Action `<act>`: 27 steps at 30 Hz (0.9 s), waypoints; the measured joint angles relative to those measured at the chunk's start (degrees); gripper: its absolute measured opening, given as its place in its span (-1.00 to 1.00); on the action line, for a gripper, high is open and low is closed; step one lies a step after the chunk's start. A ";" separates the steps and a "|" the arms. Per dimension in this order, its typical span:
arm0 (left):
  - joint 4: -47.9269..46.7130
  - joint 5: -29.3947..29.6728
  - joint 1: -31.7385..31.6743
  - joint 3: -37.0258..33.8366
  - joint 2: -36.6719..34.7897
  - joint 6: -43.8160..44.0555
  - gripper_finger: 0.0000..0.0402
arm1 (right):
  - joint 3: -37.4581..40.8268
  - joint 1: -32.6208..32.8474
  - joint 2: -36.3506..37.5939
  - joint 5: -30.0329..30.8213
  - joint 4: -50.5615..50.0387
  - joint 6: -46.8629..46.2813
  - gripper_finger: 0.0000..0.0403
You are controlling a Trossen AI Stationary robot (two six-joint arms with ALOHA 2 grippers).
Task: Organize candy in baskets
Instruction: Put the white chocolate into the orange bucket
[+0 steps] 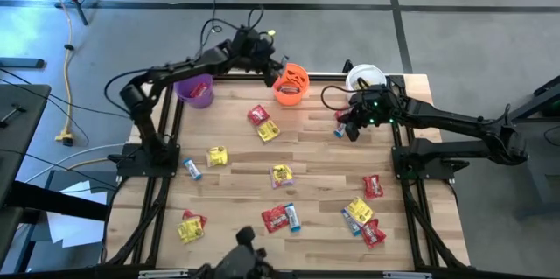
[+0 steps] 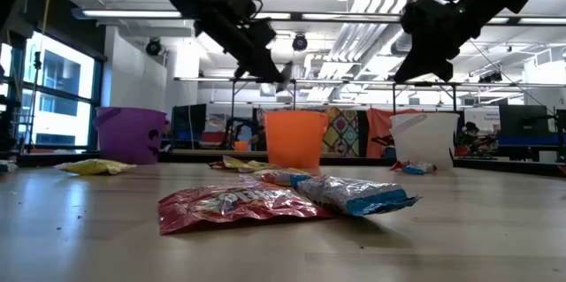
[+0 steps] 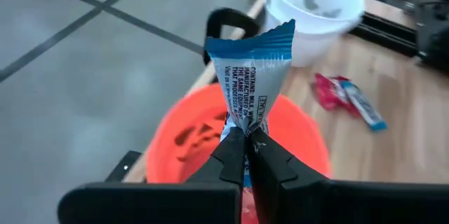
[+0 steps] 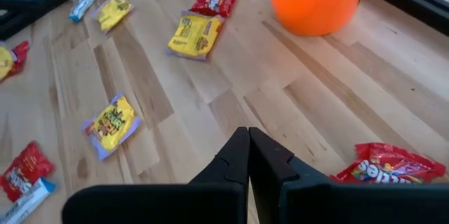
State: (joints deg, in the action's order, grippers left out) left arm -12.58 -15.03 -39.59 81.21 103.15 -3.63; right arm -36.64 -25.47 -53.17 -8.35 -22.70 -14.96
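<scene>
My left gripper (image 3: 245, 140) hangs over the orange bucket (image 1: 290, 84) at the table's far edge, shut on a slim blue-and-white bar (image 3: 251, 76). My right gripper (image 4: 248, 155), shut and empty, hovers above the table near the white bucket (image 1: 365, 78), beside a red packet (image 4: 384, 169) and a blue bar (image 1: 340, 125) lying flat. The purple bucket (image 1: 196, 91) stands at the far left. Red, yellow and blue candies lie scattered flat on the wood, among them a yellow packet (image 1: 217, 156) and a red one (image 1: 276, 218). My left gripper pinches the blue-and-white bar at its middle (image 3: 243, 122) between the two fingertips, which lie across the bar. The bar is lifted clear above the orange bucket's (image 3: 189, 140) opening, and its crimped blue end (image 3: 249, 38) sticks out beyond the fingers.
The three buckets stand in a row along the far edge. The white bucket (image 3: 316, 6) holds something small and dark. Candies are spread over the middle and near parts of the table (image 1: 324, 161). Black frame rails run along the left and right table edges.
</scene>
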 joint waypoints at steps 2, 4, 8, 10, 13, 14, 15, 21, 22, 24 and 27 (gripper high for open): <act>-1.36 -0.02 -0.91 2.46 2.42 0.20 -1.00 | 0.00 0.00 0.00 0.76 0.39 -0.63 -1.00; -3.23 0.07 -1.72 5.11 4.75 0.32 -1.00 | 0.00 0.00 0.00 1.46 0.60 -1.46 -1.00; -6.12 0.35 -2.92 8.70 8.45 -0.19 -1.00 | 0.00 0.00 -0.01 2.23 0.79 -3.36 -1.00; -7.77 0.43 -3.05 9.56 9.60 -1.64 -1.00 | 0.00 0.00 0.00 2.28 0.79 -4.36 -1.00; -11.85 0.44 -2.53 10.21 10.19 -5.52 -1.00 | 0.00 0.00 0.00 2.98 0.79 -5.77 -1.00; -12.99 0.44 -2.13 10.38 10.26 -6.67 -1.00 | 0.00 0.00 -0.01 3.58 0.79 -6.14 -1.00; -15.02 0.44 -1.64 10.69 10.26 -7.58 -1.00 | 0.00 0.00 0.00 3.94 0.79 -6.58 -1.00; -19.41 0.93 2.49 12.39 10.42 -13.44 -1.00 | 0.00 0.00 -0.01 5.23 0.79 -8.60 -1.00; -19.20 1.39 3.10 12.43 10.77 -13.19 -1.00 | 0.00 0.00 0.00 5.25 0.79 -8.92 -1.00; -20.06 0.57 3.60 13.11 11.76 -10.94 -1.00 | 0.00 0.00 0.00 5.26 0.79 -9.39 -1.00; -21.24 0.04 3.13 15.25 13.42 -7.58 -1.00 | 0.00 0.00 0.00 5.30 0.91 -9.83 -1.00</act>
State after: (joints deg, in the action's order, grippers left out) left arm -33.81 -14.99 -36.45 96.46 116.57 -11.21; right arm -36.64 -25.47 -53.17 -3.05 -21.80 -24.79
